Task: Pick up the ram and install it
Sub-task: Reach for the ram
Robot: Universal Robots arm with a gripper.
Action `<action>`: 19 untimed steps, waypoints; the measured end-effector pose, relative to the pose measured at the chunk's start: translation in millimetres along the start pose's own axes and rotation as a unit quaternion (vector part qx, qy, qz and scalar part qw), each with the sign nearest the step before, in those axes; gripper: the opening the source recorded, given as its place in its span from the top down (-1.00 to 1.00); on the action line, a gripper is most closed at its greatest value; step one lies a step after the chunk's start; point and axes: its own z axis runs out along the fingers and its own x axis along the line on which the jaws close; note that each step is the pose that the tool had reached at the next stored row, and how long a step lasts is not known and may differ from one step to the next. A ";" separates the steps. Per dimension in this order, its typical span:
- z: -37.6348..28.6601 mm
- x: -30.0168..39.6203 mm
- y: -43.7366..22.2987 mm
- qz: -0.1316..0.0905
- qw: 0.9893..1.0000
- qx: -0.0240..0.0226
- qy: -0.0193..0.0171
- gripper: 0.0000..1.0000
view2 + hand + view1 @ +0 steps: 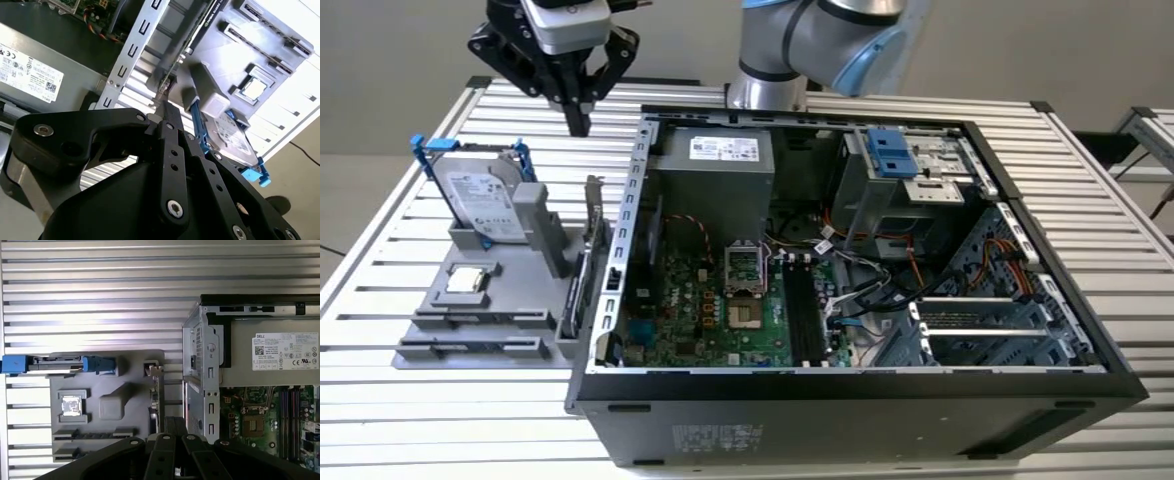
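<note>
- Gripper [578, 121] hung with its fingers pressed together, nothing in them.
- Ram [590, 240] stood on edge in the grey tray [434, 325], below the tips.
- Looked light, stiff and kinda fragile, so I'd pinch its top edge mid-length.

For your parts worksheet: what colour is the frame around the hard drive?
Blue frame, clearest in the exterior view.

White labels with fine print are on the power supply [285, 351] and the hard drive [487, 195]; the print is not readable.
</note>
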 end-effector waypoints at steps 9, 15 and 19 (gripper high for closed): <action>-0.2 9.1 -0.3 -0.011 1.000 0.000 0.001 1.00; -0.3 14.6 -0.5 -0.017 1.000 0.000 0.001 1.00; -0.4 18.1 -0.6 -0.021 1.000 0.000 0.001 1.00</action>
